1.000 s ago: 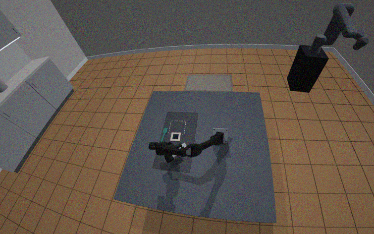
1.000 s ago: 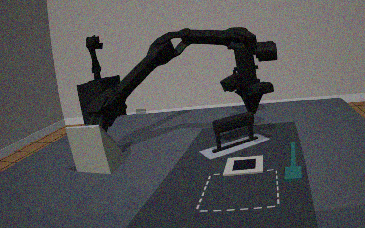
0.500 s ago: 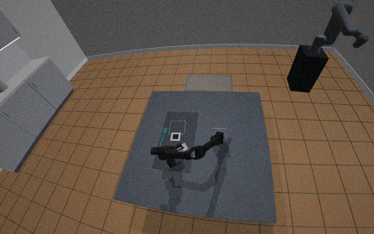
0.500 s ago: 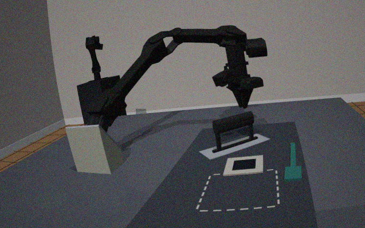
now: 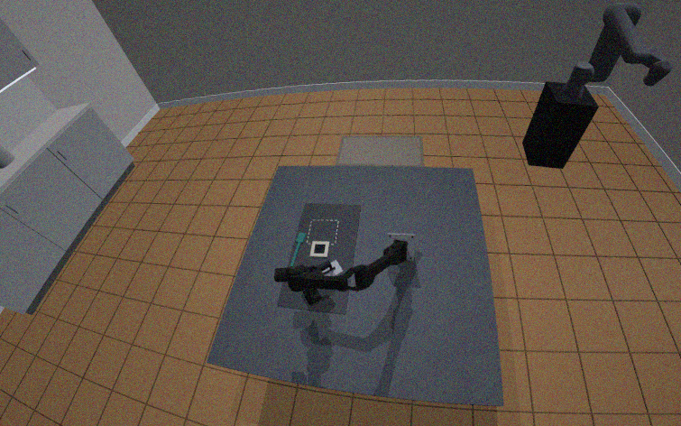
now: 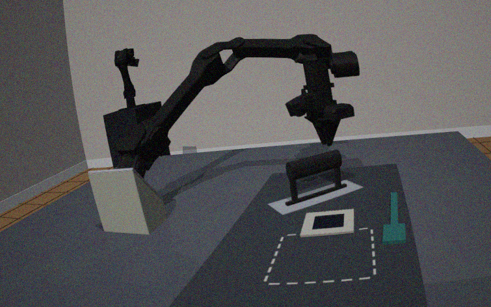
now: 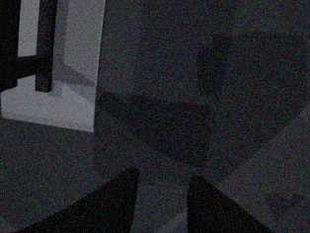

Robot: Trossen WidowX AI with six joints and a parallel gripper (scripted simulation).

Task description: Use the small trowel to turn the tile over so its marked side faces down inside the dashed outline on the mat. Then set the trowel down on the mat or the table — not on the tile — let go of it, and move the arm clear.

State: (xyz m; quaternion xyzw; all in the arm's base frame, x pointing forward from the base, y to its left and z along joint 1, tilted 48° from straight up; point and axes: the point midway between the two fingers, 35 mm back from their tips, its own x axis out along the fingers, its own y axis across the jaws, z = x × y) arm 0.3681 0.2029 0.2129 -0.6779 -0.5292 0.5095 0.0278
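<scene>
The tile (image 5: 319, 248) (image 6: 329, 221) lies flat on the mat (image 5: 352, 212) (image 6: 239, 248), dark marked side up. It overlaps one edge of the dashed outline (image 6: 291, 283). A trowel with a pale flat blade (image 5: 337, 265) (image 6: 278, 207) (image 7: 76, 111) and a raised black handle (image 6: 313, 164) lies blade down on the mat beside the tile. A small teal tool with a square blade (image 5: 300, 237) (image 6: 393, 233) lies right of the tile in the exterior view. My gripper (image 6: 328, 144) (image 7: 163, 182) is partly open and empty, pointing down above and beyond the black handle. The top view hides its fingertips.
The arm's pale wedge-shaped base block (image 6: 119, 201) stands left of the mat in the exterior view. My arm's shadow falls on the table (image 5: 437, 200). Away from the table stand another arm on a black pedestal (image 5: 556, 129) and a row of cabinets (image 5: 68, 163).
</scene>
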